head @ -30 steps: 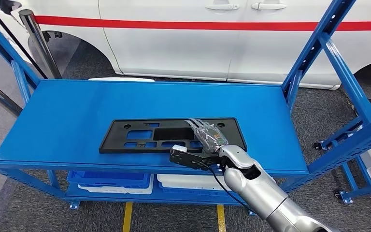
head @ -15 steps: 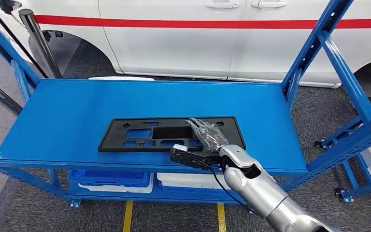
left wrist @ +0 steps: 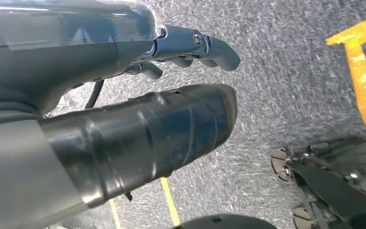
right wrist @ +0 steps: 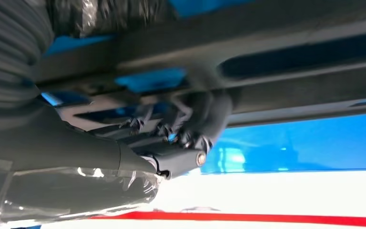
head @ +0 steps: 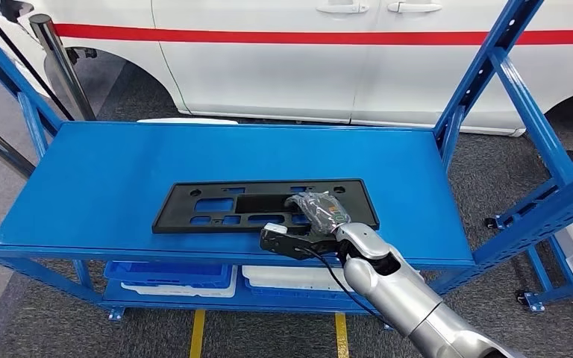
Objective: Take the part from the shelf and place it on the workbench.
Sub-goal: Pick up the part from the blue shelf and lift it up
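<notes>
Where my silver right arm reaches over the front edge of the blue metal shelf [head: 104,179], my right hand [head: 315,212] lies on the flat black plastic part with its cut-out slots [head: 216,209]. The part rests flat on the top deck of the shelf, toward the front edge and about midway along it. From my head view the fingers look curled down onto the part's right half, and my right wrist view shows the dark fingers [right wrist: 205,119] hooked around one of the part's bars, so I am gripping it. My left hand [left wrist: 181,52] hangs over the grey speckled floor [left wrist: 290,71] beside a yellow painted line [left wrist: 364,90], holding nothing, its fingers loosely bent. Behind the shelf stands a white car with a red stripe [head: 343,67]. Blue and white plastic bins [head: 175,277] sit on the lower deck.
</notes>
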Controlling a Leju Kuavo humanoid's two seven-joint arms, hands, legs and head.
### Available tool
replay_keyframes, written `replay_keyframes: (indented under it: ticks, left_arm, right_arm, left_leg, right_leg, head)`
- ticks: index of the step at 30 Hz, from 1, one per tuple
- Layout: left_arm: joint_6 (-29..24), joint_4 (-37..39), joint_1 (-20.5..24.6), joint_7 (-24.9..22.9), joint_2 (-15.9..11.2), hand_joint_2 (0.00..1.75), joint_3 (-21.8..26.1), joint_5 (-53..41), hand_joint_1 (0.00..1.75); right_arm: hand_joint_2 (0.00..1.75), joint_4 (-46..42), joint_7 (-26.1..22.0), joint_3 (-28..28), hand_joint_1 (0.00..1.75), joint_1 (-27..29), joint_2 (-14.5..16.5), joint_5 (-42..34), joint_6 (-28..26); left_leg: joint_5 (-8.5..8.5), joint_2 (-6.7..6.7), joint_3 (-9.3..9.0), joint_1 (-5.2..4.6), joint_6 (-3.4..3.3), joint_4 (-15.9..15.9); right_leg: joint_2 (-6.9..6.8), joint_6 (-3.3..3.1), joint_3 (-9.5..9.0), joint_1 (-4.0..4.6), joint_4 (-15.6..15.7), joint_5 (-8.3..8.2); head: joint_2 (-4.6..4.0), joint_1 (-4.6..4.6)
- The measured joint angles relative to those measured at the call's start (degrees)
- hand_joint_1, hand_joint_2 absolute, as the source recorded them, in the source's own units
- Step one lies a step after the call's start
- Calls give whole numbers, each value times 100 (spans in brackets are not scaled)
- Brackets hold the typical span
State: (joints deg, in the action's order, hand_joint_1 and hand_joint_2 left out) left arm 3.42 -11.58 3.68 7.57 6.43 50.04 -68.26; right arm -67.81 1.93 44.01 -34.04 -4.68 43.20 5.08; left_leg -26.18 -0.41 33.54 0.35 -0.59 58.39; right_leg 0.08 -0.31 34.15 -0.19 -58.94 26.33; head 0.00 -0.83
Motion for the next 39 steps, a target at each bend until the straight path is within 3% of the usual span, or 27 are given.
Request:
replay_keyframes:
  ticks: [2, 3, 6, 7, 8, 9, 11, 13, 17, 19, 21, 22, 23, 24, 26, 28, 33, 38, 39]
  left_arm:
    - [5, 0, -8, -2, 0, 0, 2, 0, 0]
    - [9, 0, -10, -2, -1, 0, 3, 0, 0]
    - [19, 0, -2, 16, -2, 0, 15, 8, 0]
    - [21, 0, 0, 42, -2, 0, 23, 15, 0]
    - [22, 0, 1, 73, -2, 0, 31, 23, 0]
    - [26, 0, 0, 112, -2, 0, 39, 32, 0]
    - [33, 0, -3, 187, -2, 0, 55, 57, 0]
    - [38, 0, -2, 255, -1, 0, 79, 75, 0]
    - [38, 0, -2, 304, -2, 175, 120, 78, 0]
    - [32, 0, -5, 345, -2, 175, 129, 77, 0]
    - [-4, 0, -9, 392, 0, 175, 131, 63, 0]
    - [-43, 0, -13, 402, 0, 175, 131, 52, 0]
    - [-99, 0, -18, 396, 0, 175, 132, 43, 0]
    - [-169, 0, -21, 383, 0, 175, 133, 39, 0]
    - [-306, 0, -20, 353, 1, 175, 138, 42, 0]
    - [-386, 0, -12, 333, 4, 175, 141, 43, 0]
    - [-433, 0, -9, 285, 27, 175, 144, 27, 0]
    - [-439, 0, -8, 277, 36, 175, 144, 25, 0]
    - [-452, 0, -6, 273, 37, 175, 144, 21, 0]
  right_arm:
    - [175, 10, -5, 4, 175, -4, 4, -5, -11]
    - [175, 14, -10, 5, 175, -14, 4, -5, -21]
    - [175, 39, -27, 6, 175, -31, 4, -5, -45]
    - [175, 50, -33, 7, 175, -30, 4, -5, -50]
    - [175, 59, -38, 7, 175, -29, 4, -5, -58]
    - [175, 65, -44, 8, 175, -31, 4, -5, -69]
    - [175, 69, -52, 8, 175, -44, 4, -5, -92]
    - [175, 69, -66, 11, 175, -52, 4, -5, -102]
    - [175, 69, -106, 25, 175, -56, 3, -4, -104]
    - [175, 69, -109, 25, 175, -61, 4, -3, -106]
    - [175, 69, -111, 25, 175, -48, 3, -1, -107]
    - [175, 70, -112, 25, 175, -35, 3, 2, -108]
    - [175, 71, -112, 25, 175, -23, 2, 5, -109]
    - [175, 71, -112, 25, 175, -14, 0, 8, -112]
    - [175, 66, -107, 25, 175, -4, -5, 15, -123]
    - [175, 57, -82, 25, 175, 6, -21, 38, -147]
    - [175, 25, 1, 25, 175, 58, -59, 131, -260]
    - [175, 21, 13, 25, 175, 64, -68, 144, -283]
    - [175, 20, 46, 25, 175, 82, -73, 198, -339]
  left_leg:
    - [30, 9, -20, 23, -70, -48]
    - [46, 16, -30, 36, -105, -73]
    - [51, 27, -35, 29, -151, -75]
    - [47, 27, -38, 27, -152, -71]
    - [41, 26, -44, 27, -151, -64]
    - [32, 24, -54, 27, -147, -54]
    - [0, 19, -71, 20, -122, -27]
    - [-21, 13, -63, 7, -73, -3]
    - [-80, 10, -42, 18, 47, 46]
    - [-377, 13, 146, 34, 96, 494]
    - [-737, 14, 477, 41, 133, 1241]
    - [-808, 15, 591, 44, 146, 1497]
    - [-770, 15, 616, 47, 154, 1558]
    - [-620, 16, 527, 52, 156, 1381]
    - [-244, 16, 148, 64, 147, 621]
    - [-84, 7, -109, 51, 108, 81]
    - [-40, 26, -143, 53, -50, -47]
    - [-20, 37, -150, 58, -83, -68]
    - [-17, 39, -144, 55, -103, -70]
  right_leg:
    - [0, 57, 39, -3, -103, 90]
    - [0, 82, 120, -5, -290, 215]
    - [-4, 120, 595, -23, -1326, 706]
    - [-4, 125, 704, -26, -1551, 750]
    - [-5, 124, 719, -29, -1574, 686]
    - [-5, 116, 618, -32, -1362, 520]
    - [-5, 79, 231, -27, -580, 155]
    - [-2, 38, -3, -5, -85, 23]
    - [-7, -73, -45, -5, 35, -8]
    - [-23, -127, -69, -28, 81, -38]
    - [-34, -140, -64, -25, 82, -41]
    - [-37, -140, -62, -23, 78, -40]
    - [-37, -139, -62, -24, 73, -39]
    - [-32, -133, -64, -27, 64, -35]
    - [-19, -104, -69, -29, 39, -16]
    - [-8, -53, -53, -12, 8, -3]
    - [14, 74, -28, -8, -5, 9]
    - [11, 98, 1, -21, -93, 89]
    - [10, 111, 108, -22, -330, 228]
  head:
    - [0, -1]
    - [0, -1]
    - [0, -1]
    - [0, -1]
    - [0, -1]
    - [0, -1]
    - [0, -1]
    - [0, 1]
    - [0, 1]
    - [0, 2]
    - [0, 2]
    - [0, 2]
    - [0, 2]
    - [0, 2]
    - [0, 2]
    - [0, 0]
    - [0, -1]
    - [0, -2]
    - [0, -2]
